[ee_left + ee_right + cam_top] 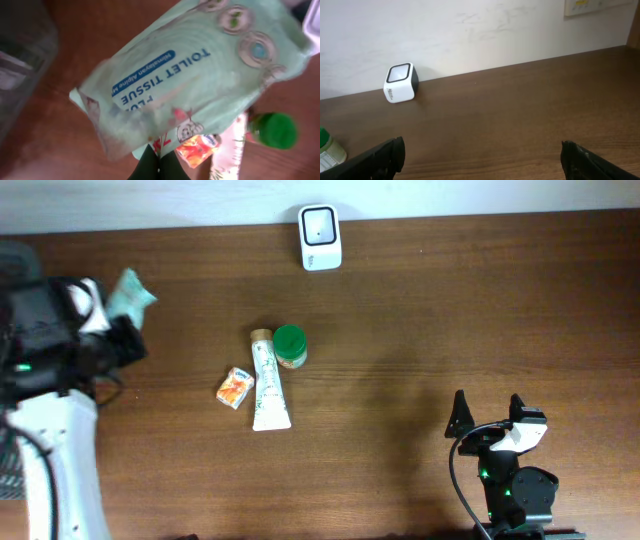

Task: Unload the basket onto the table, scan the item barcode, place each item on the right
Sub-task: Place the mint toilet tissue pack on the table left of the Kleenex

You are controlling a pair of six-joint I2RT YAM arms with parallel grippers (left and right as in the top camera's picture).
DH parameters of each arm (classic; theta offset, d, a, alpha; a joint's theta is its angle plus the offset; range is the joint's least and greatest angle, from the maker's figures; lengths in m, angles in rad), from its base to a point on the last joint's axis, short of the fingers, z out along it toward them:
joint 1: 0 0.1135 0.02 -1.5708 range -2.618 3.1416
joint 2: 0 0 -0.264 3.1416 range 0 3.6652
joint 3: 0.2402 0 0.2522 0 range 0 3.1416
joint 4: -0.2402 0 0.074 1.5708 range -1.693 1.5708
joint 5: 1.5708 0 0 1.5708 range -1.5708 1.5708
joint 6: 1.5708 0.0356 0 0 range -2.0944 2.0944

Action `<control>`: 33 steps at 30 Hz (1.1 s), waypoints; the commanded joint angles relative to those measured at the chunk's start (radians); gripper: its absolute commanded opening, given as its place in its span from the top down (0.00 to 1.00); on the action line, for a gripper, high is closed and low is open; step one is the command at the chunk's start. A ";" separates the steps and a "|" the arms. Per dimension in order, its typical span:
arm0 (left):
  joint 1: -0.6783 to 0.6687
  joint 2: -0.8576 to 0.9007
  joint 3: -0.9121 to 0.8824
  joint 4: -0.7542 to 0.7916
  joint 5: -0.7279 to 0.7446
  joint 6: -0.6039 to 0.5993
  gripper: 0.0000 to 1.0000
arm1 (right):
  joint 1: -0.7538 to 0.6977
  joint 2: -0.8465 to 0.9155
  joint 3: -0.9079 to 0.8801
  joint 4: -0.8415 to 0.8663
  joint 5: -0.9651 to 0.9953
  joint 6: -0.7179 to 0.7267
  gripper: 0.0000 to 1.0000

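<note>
A mint-green toilet tissue pack fills the left wrist view, its printed face toward the camera. My left gripper is shut on the pack's lower edge. From overhead the pack hangs at the far left, above the table, at the tip of the left gripper. The white barcode scanner stands at the back edge near the middle and also shows in the right wrist view as a scanner against the wall. My right gripper is open and holds nothing, low at the front right, its fingers spread wide.
A green-lidded jar, a white tube and an orange sachet lie together left of centre. The same jar lid and sachet show below the pack. A grey mesh basket sits at the far left.
</note>
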 commanded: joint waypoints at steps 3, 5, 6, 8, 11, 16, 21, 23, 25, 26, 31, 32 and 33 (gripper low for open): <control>-0.082 0.003 -0.290 0.189 0.001 -0.037 1.00 | -0.005 -0.006 -0.005 -0.005 0.008 0.005 0.02; -0.108 0.003 -0.381 0.301 0.001 -0.061 1.00 | -0.005 -0.006 -0.005 -0.005 0.008 0.005 0.02; -0.122 0.003 -0.426 0.364 0.001 -0.080 1.00 | -0.006 -0.006 -0.005 -0.005 0.008 0.005 0.02; -0.146 0.003 -0.486 0.451 0.000 -0.098 1.00 | -0.006 -0.006 -0.005 -0.005 0.008 0.005 0.02; -0.181 0.003 -0.553 0.546 -0.007 -0.123 1.00 | -0.006 -0.006 -0.005 -0.005 0.008 0.005 0.02; -0.202 0.003 -0.586 0.563 -0.064 -0.158 1.00 | -0.006 -0.006 -0.005 -0.006 0.008 0.005 0.02; -0.202 0.003 -0.587 0.563 -0.063 -0.158 0.70 | -0.005 -0.006 -0.005 -0.005 0.008 0.005 0.02; -0.202 0.003 -0.587 0.568 -0.064 -0.157 0.51 | -0.006 -0.006 -0.005 -0.005 0.008 0.005 0.02; -0.202 0.003 -0.586 0.580 -0.064 -0.157 0.49 | -0.005 -0.006 -0.005 -0.006 0.008 0.005 0.02; -0.201 0.002 -0.585 0.585 -0.063 -0.157 0.48 | -0.006 -0.006 -0.005 -0.005 0.008 0.005 0.02; -0.200 -0.023 -0.512 0.554 -0.059 -0.133 0.47 | -0.005 -0.006 -0.005 -0.005 0.008 0.005 0.02; -0.200 -0.033 -0.478 0.528 -0.060 -0.108 0.46 | -0.006 -0.006 -0.005 -0.005 0.008 0.005 0.02; -0.200 -0.042 -0.443 0.502 -0.061 -0.090 0.46 | -0.006 -0.006 -0.005 -0.006 0.008 0.005 0.02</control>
